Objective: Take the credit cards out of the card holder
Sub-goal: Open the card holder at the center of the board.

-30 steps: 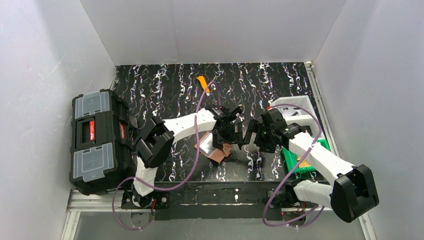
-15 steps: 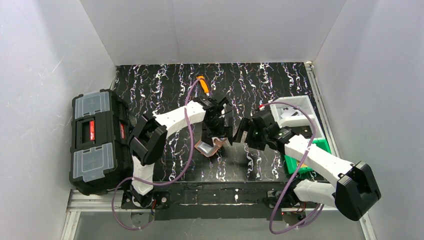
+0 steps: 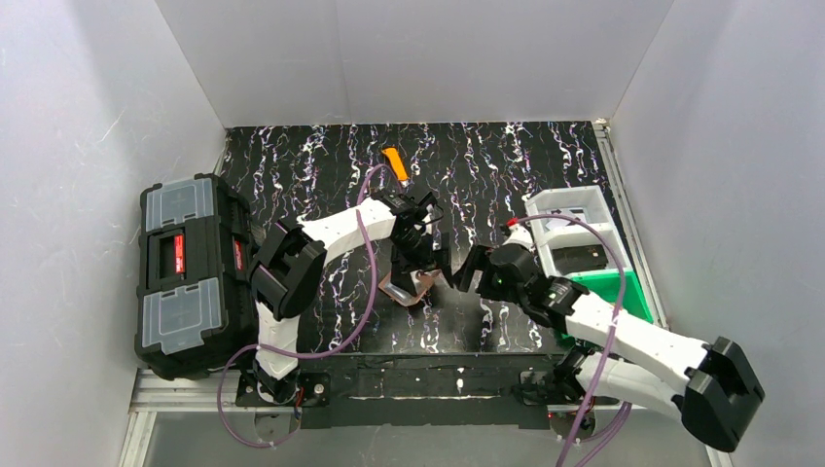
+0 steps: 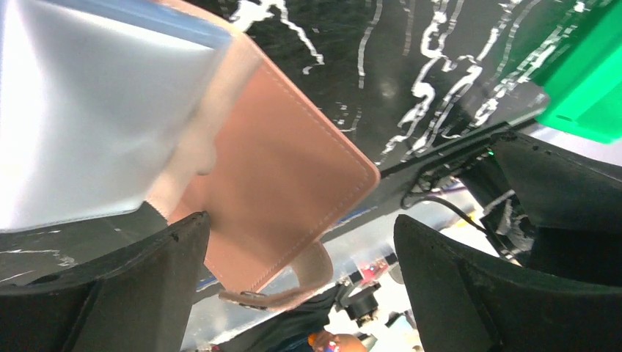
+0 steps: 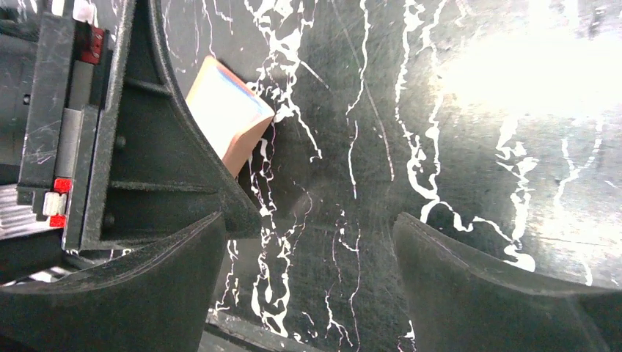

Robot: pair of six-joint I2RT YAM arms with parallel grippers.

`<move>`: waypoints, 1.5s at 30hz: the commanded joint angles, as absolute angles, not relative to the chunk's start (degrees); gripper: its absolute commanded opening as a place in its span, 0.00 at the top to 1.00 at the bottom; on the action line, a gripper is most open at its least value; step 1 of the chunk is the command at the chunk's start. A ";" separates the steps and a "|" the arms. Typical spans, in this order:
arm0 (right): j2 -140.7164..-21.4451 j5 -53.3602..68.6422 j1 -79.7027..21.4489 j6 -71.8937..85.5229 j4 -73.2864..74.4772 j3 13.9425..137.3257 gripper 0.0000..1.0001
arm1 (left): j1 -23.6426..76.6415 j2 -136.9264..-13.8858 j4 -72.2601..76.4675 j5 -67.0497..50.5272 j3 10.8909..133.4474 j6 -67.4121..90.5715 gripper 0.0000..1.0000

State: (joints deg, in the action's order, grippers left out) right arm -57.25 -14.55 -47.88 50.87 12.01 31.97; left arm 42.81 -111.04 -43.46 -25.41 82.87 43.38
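Left wrist view: left gripper [image 4: 299, 224] and right gripper [image 5: 308, 220] both spread; card holder [image 4: 286, 176] looks limp, so pinch the stiffer card [image 4: 88, 125] by its edge.

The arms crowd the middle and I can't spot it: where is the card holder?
In the top view the card holder sits mid-table, beneath the left gripper, with the right gripper close on its right.

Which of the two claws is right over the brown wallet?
The left gripper: the card holder shows between its open fingers. The right gripper sits off to its side, over table.
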 commanded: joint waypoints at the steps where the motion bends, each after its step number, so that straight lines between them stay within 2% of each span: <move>1: -50.67 -14.56 -50.36 52.44 7.03 29.42 0.08 | 43.38 -107.32 -33.38 -35.95 84.92 49.17 0.05; 6: -46.57 -14.50 -50.36 51.52 10.14 28.85 0.07 | 43.38 -107.41 -31.81 -35.51 84.65 52.50 0.04; 12: -44.49 -15.10 -50.36 53.24 13.43 26.24 0.06 | 43.41 -112.26 -22.28 -39.65 81.24 64.05 0.04; 20: -42.84 -15.29 -50.19 52.44 16.33 26.83 0.05 | 42.74 -121.68 -21.82 -38.61 88.70 66.60 0.02; 25: -46.58 -12.63 -49.48 51.32 16.47 29.01 0.04 | 41.06 -125.37 -26.75 -37.02 95.42 63.41 0.02; 29: -49.74 -10.89 -49.04 50.51 17.75 31.07 0.04 | 40.15 -122.56 -30.49 -36.21 97.29 58.19 0.02; 38: -55.13 -9.55 -49.03 44.95 21.88 39.40 0.06 | 39.31 -117.47 -34.97 -35.28 97.52 51.22 0.02; 45: -60.00 -9.33 -50.36 37.82 23.45 45.50 0.10 | 38.72 -118.20 -36.20 -35.24 98.79 49.85 0.02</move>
State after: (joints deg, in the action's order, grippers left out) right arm -58.04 -9.87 -49.41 43.38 22.24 41.52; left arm 39.35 -121.21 -32.73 -35.18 96.51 52.23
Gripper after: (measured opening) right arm 0.907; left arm 0.981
